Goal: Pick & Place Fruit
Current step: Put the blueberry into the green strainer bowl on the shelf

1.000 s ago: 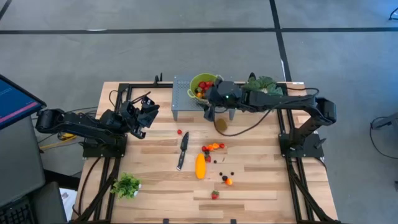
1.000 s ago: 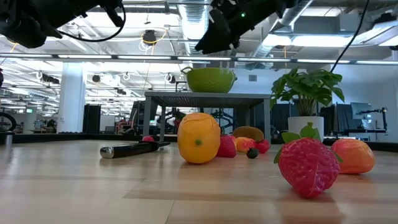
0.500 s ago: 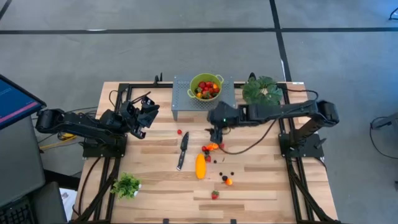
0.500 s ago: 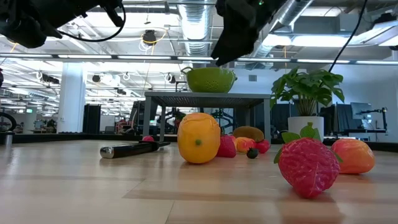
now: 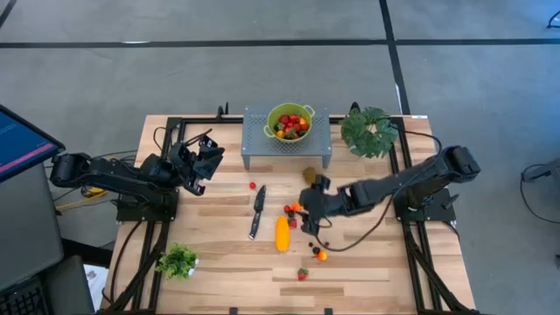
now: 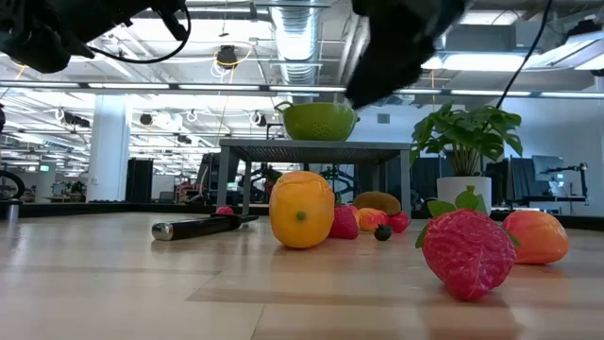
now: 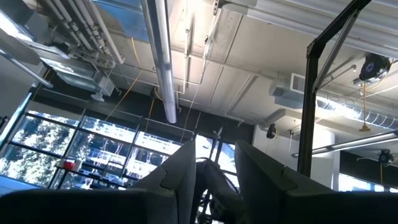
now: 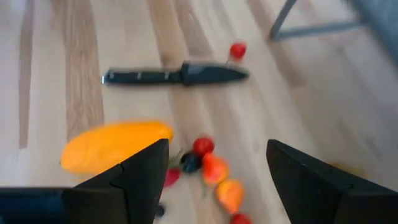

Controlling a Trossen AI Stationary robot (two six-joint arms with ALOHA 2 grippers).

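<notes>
My right gripper (image 5: 305, 217) (image 8: 217, 177) hangs open, tipped downward, over a cluster of small red, orange and dark fruit pieces (image 5: 298, 208) (image 8: 210, 165) in mid-table. It touches none of them. The long yellow-orange fruit (image 5: 282, 234) (image 8: 115, 147) lies on the table just left of the cluster. A brown kiwi (image 5: 310, 176), a strawberry (image 5: 302, 274) (image 6: 469, 250), an orange ball (image 5: 322, 255) and a lone red ball (image 5: 252, 185) lie apart on the wood. My left gripper (image 5: 206, 157) (image 7: 211, 171) waits at the table's left, pointing up, open and holding nothing.
A green bowl (image 5: 289, 122) with fruit in it stands on a grey perforated stand (image 5: 255, 140) at the back. The black-handled knife (image 5: 257, 211) (image 8: 174, 75) lies left of the long fruit. Leafy plants stand at the back right (image 5: 368, 129) and front left (image 5: 178, 260).
My right gripper has swung from beside the green bowl toward the table's near edge and down, passing over the kiwi to hang above the fruit cluster. It has tipped further downward and stayed open. No fruit has moved.
</notes>
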